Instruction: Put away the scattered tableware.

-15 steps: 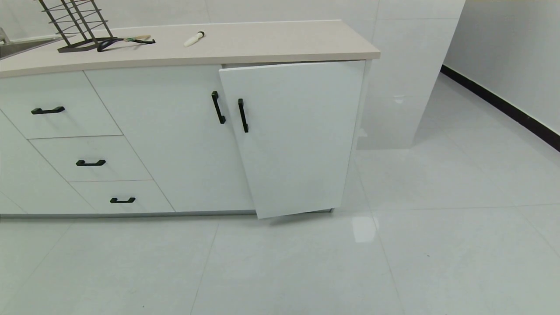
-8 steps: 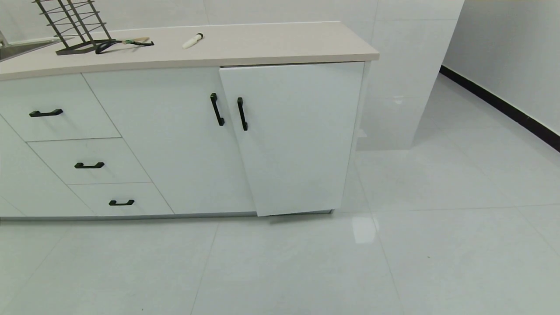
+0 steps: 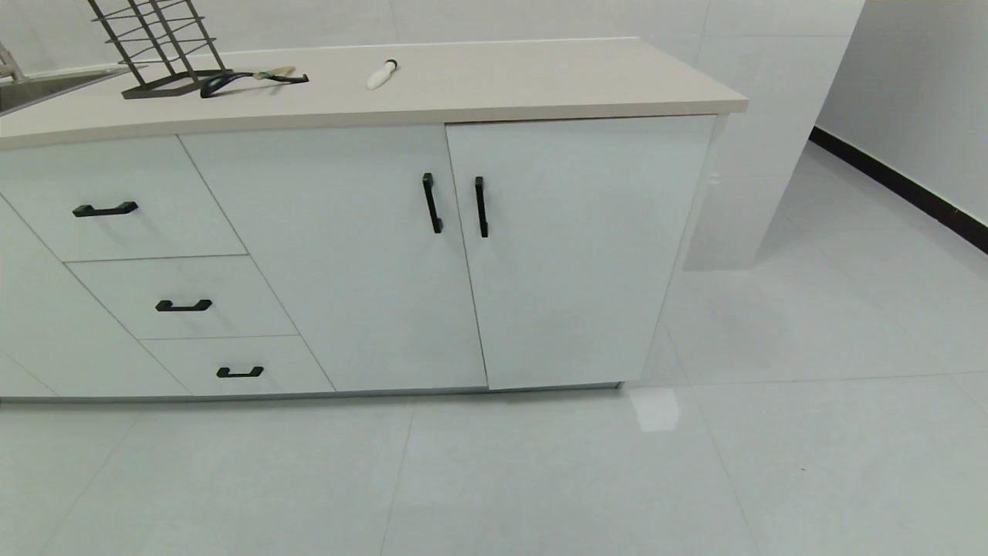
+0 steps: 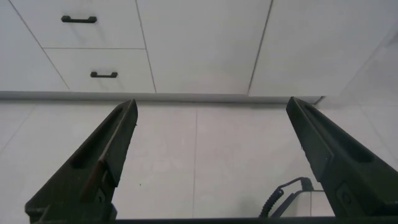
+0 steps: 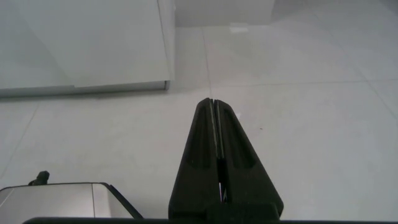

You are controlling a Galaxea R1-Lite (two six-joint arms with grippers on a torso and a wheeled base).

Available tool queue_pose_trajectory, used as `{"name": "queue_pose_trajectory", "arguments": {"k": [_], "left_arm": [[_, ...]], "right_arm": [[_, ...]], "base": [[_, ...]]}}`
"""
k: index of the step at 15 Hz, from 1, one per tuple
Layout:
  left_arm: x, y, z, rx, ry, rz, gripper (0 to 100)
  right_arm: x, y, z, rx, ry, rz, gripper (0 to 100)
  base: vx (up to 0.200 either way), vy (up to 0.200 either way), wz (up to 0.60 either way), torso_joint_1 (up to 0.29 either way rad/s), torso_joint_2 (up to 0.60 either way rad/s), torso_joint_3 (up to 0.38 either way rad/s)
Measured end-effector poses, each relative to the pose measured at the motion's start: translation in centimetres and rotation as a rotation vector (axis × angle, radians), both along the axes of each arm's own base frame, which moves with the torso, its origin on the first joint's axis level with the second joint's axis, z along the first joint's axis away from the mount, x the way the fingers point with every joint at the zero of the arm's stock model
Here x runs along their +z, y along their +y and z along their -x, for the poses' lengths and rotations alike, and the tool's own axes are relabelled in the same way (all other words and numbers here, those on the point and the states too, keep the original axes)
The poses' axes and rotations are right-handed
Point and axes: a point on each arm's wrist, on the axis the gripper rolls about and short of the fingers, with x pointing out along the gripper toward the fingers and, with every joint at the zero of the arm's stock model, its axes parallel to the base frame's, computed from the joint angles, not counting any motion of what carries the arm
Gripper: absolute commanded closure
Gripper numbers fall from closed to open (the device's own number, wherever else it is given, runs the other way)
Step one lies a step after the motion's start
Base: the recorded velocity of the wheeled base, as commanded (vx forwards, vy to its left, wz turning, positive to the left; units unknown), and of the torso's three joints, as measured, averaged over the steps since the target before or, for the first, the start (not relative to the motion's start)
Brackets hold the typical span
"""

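On the beige countertop [image 3: 540, 77] in the head view lie a small white-handled utensil [image 3: 382, 75] and a black utensil with a pale wooden handle [image 3: 251, 76], the latter beside a black wire rack [image 3: 162, 46]. Below them the right cabinet door [image 3: 579, 247] sits flush with its neighbour. My left gripper [image 4: 211, 104] hangs low over the floor in front of the drawers [image 4: 93, 56], open and empty. My right gripper [image 5: 213, 102] is shut with nothing in it, above the floor tiles near the cabinet's corner [image 5: 165, 84].
A sink [image 3: 31, 85] is set into the counter at the far left. Three drawers with black handles [image 3: 183, 306] fill the left of the unit. A white pillar [image 3: 764, 154] stands right of the cabinet, and open tiled floor [image 3: 810, 432] spreads to the right.
The right cabinet door, ajar a second ago, has swung shut. The whole head picture has shifted to the right, so the camera has moved.
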Motion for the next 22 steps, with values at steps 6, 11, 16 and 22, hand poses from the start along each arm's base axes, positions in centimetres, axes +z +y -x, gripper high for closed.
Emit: {"name": "queue_pose_trajectory", "arguments": {"k": [6, 11, 16, 22], "left_arm": [[-0.02, 0.0, 0.0, 0.0, 0.001, 0.0, 0], [-0.01, 0.0, 0.0, 0.001, 0.0, -0.001, 0], [-0.02, 0.01, 0.0, 0.002, 0.002, -0.006, 0], [-0.03, 0.01, 0.0, 0.003, 0.002, -0.008, 0]], "right_arm": [[0.0, -0.01, 0.0, -0.004, 0.001, -0.001, 100], [0.0, -0.01, -0.01, -0.004, 0.001, -0.001, 100], [0.0, -0.01, -0.02, -0.005, 0.002, -0.002, 100], [0.01, -0.01, -0.03, -0.004, 0.003, -0.002, 100]], "base": [[0.133, 0.167, 0.0, 0.003, 0.0, 0.0], [0.2, 0.0, 0.0, 0.0, 0.0, 0.002], [0.12, 0.2, 0.0, 0.001, 0.0, 0.0], [0.0, 0.2, 0.0, 0.006, 0.0, 0.002]]}}
